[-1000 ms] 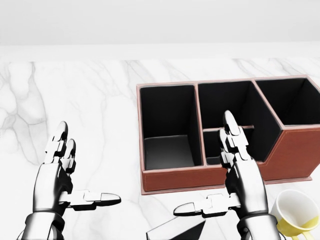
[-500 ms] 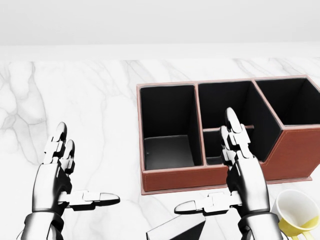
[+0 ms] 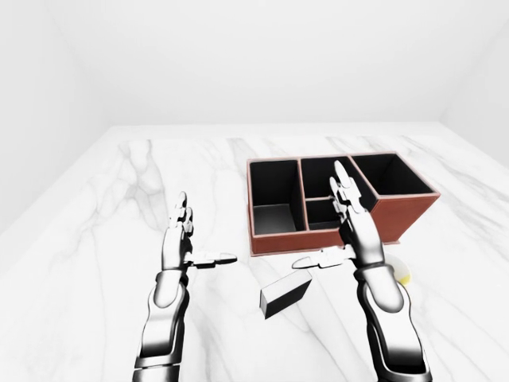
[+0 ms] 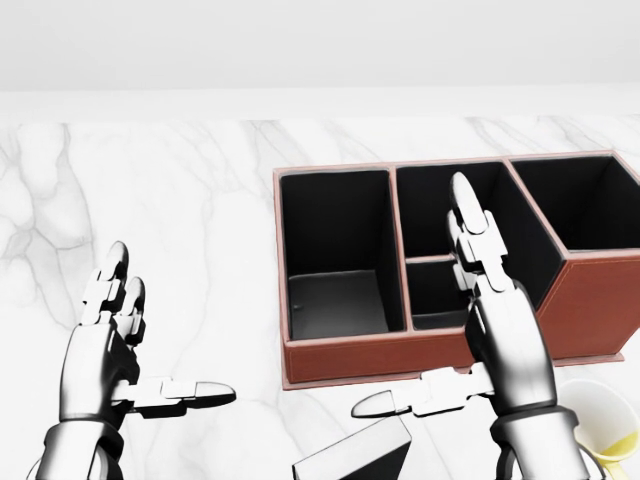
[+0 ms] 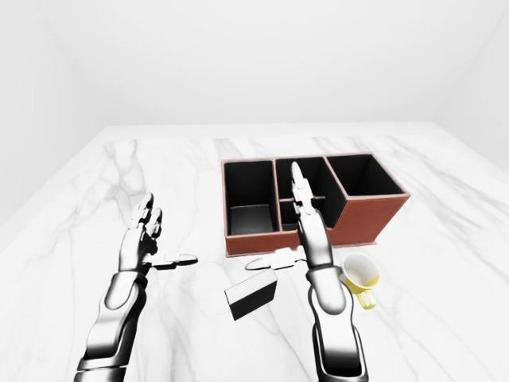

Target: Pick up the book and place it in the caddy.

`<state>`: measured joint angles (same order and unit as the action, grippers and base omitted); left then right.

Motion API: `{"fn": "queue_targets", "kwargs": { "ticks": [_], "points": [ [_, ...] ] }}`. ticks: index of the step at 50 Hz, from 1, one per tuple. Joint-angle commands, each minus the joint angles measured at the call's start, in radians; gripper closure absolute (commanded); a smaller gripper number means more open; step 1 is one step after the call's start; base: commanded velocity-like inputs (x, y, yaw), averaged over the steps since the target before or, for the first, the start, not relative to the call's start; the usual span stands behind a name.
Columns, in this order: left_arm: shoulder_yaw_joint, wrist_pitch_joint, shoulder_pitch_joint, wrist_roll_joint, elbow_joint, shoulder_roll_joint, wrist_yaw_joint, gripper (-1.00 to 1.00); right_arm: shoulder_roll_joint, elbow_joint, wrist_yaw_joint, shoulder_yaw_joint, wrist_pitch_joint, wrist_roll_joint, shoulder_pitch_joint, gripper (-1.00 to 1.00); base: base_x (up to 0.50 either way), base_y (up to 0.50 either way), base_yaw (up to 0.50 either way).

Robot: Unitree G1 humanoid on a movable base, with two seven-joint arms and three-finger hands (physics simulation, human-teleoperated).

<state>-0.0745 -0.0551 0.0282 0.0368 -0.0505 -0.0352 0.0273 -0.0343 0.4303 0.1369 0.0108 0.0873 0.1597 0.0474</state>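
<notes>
The book (image 5: 250, 294), a dark block with a white cover, lies on the marble top just below the caddy in the right-eye view; only its top edge shows at the bottom of the head view (image 4: 355, 455). The caddy (image 4: 380, 358) is a red-brown box with several black compartments, all empty. My right hand (image 4: 415, 300) is open, fingers pointing up over the caddy's near wall, thumb stretched left just above the book. My left hand (image 4: 165, 335) is open and empty, well left of the caddy and the book.
A yellow mug (image 5: 359, 273) stands upright on the marble top right of my right forearm, below the caddy's right end. The white marble top (image 3: 119, 199) reaches to pale walls at the top and sides.
My right hand has risen and reached further up over the caddy's near wall. More of the book shows below it. My left hand has edged slightly left.
</notes>
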Motion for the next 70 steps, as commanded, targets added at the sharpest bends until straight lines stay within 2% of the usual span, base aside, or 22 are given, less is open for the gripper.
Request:
{"fn": "queue_targets", "kwargs": {
  "ticks": [1, 17, 22, 30, 37, 42, 45, 47, 59, 70],
  "points": [
    [-0.003, 0.007, 0.004, 0.0, 0.011, -0.001, 0.0, -1.0, -0.011, 0.105, 0.068, 0.006, 0.0, 0.102, -0.018, -1.0, 0.0, 0.0, 0.0],
    [-0.003, 0.0, 0.005, -0.002, 0.008, -0.001, -0.005, -1.0, -0.025, 0.169, 0.182, 0.007, 0.0, 0.239, -0.033, -1.0, 0.0, 0.0, 0.0],
    [-0.001, 0.004, 0.004, -0.004, 0.013, -0.001, -0.005, -1.0, -0.021, 0.189, 0.198, 0.003, 0.0, 0.265, -0.045, -1.0, 0.0, 0.0, 0.0],
    [-0.006, -0.006, 0.009, 0.001, 0.007, -0.004, -0.006, -1.0, -0.03, 0.274, 0.27, 0.044, 0.0, 0.381, -0.031, -1.0, 0.0, 0.0, 0.0],
    [-0.007, 0.002, 0.011, 0.001, 0.02, -0.004, -0.006, -1.0, -0.021, 0.339, 0.327, 0.067, 0.0, 0.463, 0.013, -1.0, 0.0, 0.0, 0.0],
    [-0.005, 0.001, 0.009, 0.0, 0.016, -0.004, -0.006, -1.0, -0.013, 0.358, 0.343, 0.076, 0.0, 0.502, 0.046, -1.0, 0.0, 0.0, 0.0],
    [-0.005, 0.01, 0.013, -0.002, 0.03, -0.004, -0.006, -1.0, -0.01, 0.375, 0.35, 0.088, 0.0, 0.519, 0.067, -1.0, 0.0, 0.0, 0.0],
    [-0.005, 0.004, 0.01, -0.001, 0.02, -0.004, -0.006, -1.0, -0.009, 0.386, 0.354, 0.101, 0.0, 0.538, 0.082, -1.0, 0.0, 0.0, 0.0],
    [-0.005, 0.007, 0.011, -0.002, 0.024, -0.004, -0.006, -1.0, -0.007, 0.41, 0.371, 0.135, 0.0, 0.593, 0.13, -1.0, 0.0, 0.0, 0.0],
    [-0.006, 0.001, 0.009, -0.002, 0.016, -0.004, -0.006, -1.0, -0.012, 0.369, 0.347, 0.172, 0.0, 0.623, 0.173, -1.0, 0.0, 0.0, 0.0]
  ]
}}
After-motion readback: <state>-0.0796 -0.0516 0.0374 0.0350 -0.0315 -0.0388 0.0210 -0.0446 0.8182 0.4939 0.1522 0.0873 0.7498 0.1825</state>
